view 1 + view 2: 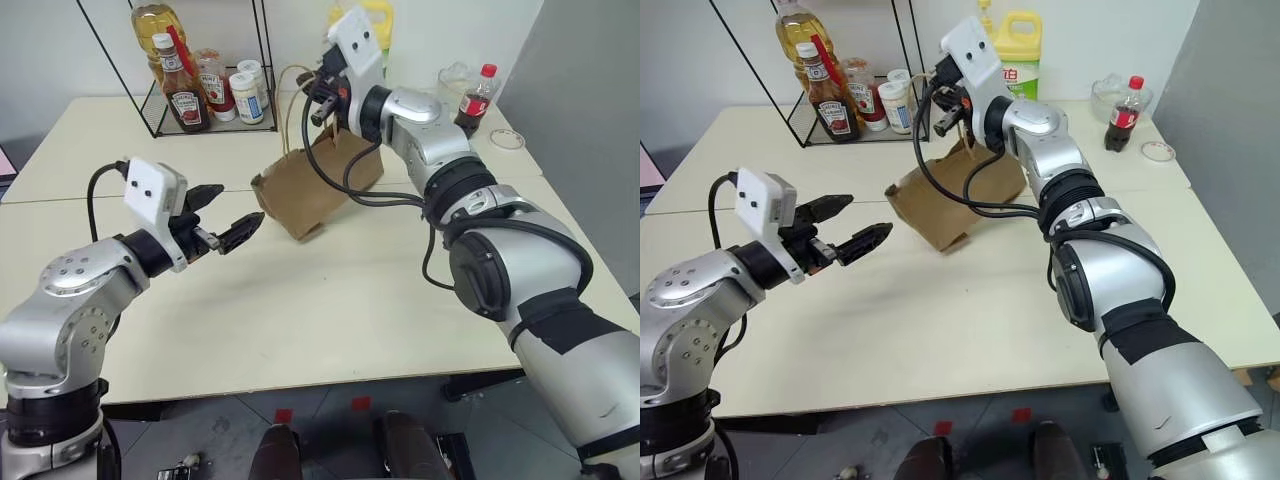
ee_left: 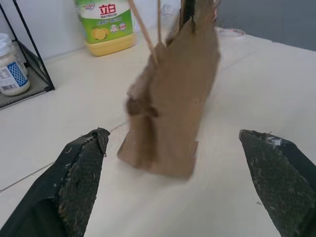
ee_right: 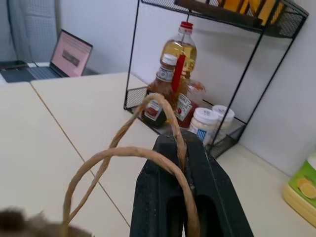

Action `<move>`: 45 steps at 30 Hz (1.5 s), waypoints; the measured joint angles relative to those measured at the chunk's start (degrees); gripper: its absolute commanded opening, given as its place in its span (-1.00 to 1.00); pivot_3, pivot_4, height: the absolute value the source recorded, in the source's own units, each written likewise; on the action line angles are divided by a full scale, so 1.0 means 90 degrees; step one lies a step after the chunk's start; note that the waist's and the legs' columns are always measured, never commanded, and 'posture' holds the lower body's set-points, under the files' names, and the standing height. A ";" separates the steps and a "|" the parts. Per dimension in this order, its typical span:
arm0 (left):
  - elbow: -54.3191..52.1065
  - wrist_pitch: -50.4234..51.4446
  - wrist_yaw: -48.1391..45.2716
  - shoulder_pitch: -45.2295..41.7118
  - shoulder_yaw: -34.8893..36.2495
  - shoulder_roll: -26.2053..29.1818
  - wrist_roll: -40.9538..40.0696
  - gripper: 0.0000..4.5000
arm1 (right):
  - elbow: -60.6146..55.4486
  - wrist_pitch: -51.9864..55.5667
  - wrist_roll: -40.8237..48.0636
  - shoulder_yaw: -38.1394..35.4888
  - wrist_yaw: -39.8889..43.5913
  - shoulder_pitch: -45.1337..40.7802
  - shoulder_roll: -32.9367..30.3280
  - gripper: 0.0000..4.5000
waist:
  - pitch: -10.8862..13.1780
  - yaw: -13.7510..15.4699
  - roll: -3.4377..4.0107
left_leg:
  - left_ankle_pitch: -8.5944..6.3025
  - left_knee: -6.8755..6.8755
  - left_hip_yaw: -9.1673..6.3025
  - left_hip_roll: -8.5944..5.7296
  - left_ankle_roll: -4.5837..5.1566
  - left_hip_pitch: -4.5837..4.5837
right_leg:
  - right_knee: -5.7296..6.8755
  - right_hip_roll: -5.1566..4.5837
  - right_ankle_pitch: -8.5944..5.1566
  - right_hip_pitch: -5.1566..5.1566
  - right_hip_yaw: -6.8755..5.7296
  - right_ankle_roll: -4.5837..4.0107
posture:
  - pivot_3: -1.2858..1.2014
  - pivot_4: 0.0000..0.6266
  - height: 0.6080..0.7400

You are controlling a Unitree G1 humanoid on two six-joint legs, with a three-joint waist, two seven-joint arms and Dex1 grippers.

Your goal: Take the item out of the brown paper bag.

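Note:
The brown paper bag (image 1: pixel 312 188) hangs tilted over the middle of the table, its bottom end low toward my left side. My right gripper (image 1: pixel 318 100) is shut on the bag's tan loop handles (image 3: pixel 123 154) and holds them up above the bag. My left gripper (image 1: pixel 242 203) is open, level, and points at the bag's bottom end from a short distance without touching it. In the left wrist view the bag (image 2: pixel 173 98) stands between the spread fingers (image 2: pixel 81 168). The item is hidden; I cannot see inside the bag.
A black wire rack (image 1: pixel 160 120) at the back left holds ketchup bottles (image 1: pixel 185 95), an oil bottle and white jars. A yellow detergent jug (image 1: pixel 1018 60) stands behind the bag. A cola bottle (image 1: pixel 1123 115) and a glass bowl sit at the back right. A laptop (image 3: pixel 69 54) lies far left.

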 measured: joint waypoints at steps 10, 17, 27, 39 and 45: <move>-0.0963 0.0663 0.0634 0.0710 0.0670 -0.0149 -0.1132 1.00 | -0.0127 0.0086 0.0254 -0.0120 -0.0001 -0.0161 0.0541 -0.99 | 0.0001 -0.0020 -0.0008 | 0.0000 0.0006 -0.0001 0.0001 0.0000 0.0000 | 0.0008 0.0000 0.0000 0.0000 0.0000 -0.0001 | 0.03 -0.52 1.00; -0.1333 0.0907 0.1037 0.1145 0.1161 -0.0139 -0.2067 1.00 | -0.0153 0.0230 0.0385 -0.0130 -0.0042 -0.0358 0.0810 -0.99 | 0.0001 -0.0032 -0.0010 | 0.0000 0.0006 -0.0001 0.0001 0.0001 0.0002 | 0.0008 0.0000 -0.0001 0.0000 -0.0001 -0.0002 | 0.03 -0.52 1.00; -0.1518 0.0751 0.1440 0.1601 0.1231 -0.0134 -0.2362 1.00 | -0.0188 0.0432 0.0182 0.0147 -0.0806 -0.0103 0.1327 -0.99 | -0.0006 -0.0002 -0.0028 | -0.0001 0.0008 -0.0003 0.0001 0.0001 0.0001 | 0.0011 0.0000 -0.0002 0.0000 -0.0001 -0.0003 | 0.03 -0.52 1.00; -0.1567 0.0583 0.1620 0.1698 0.1196 -0.0042 -0.2457 1.00 | -0.0145 0.0554 -0.0222 0.0582 -0.0658 0.0050 0.1107 -0.99 | -0.0005 -0.0009 -0.0029 | -0.0001 0.0007 -0.0003 0.0001 0.0001 0.0002 | 0.0011 0.0001 -0.0002 0.0000 -0.0001 -0.0003 | 0.03 -0.52 1.00; -0.1460 0.0436 0.1494 0.1620 0.0986 0.0016 -0.2405 1.00 | -0.0590 0.0949 -0.0249 0.0758 0.0200 0.0113 0.0978 -0.99 | -0.0005 -0.0016 -0.0029 | -0.0001 0.0006 -0.0003 0.0002 0.0001 0.0003 | 0.0011 0.0001 -0.0002 0.0000 -0.0001 -0.0003 | 0.03 -0.52 1.00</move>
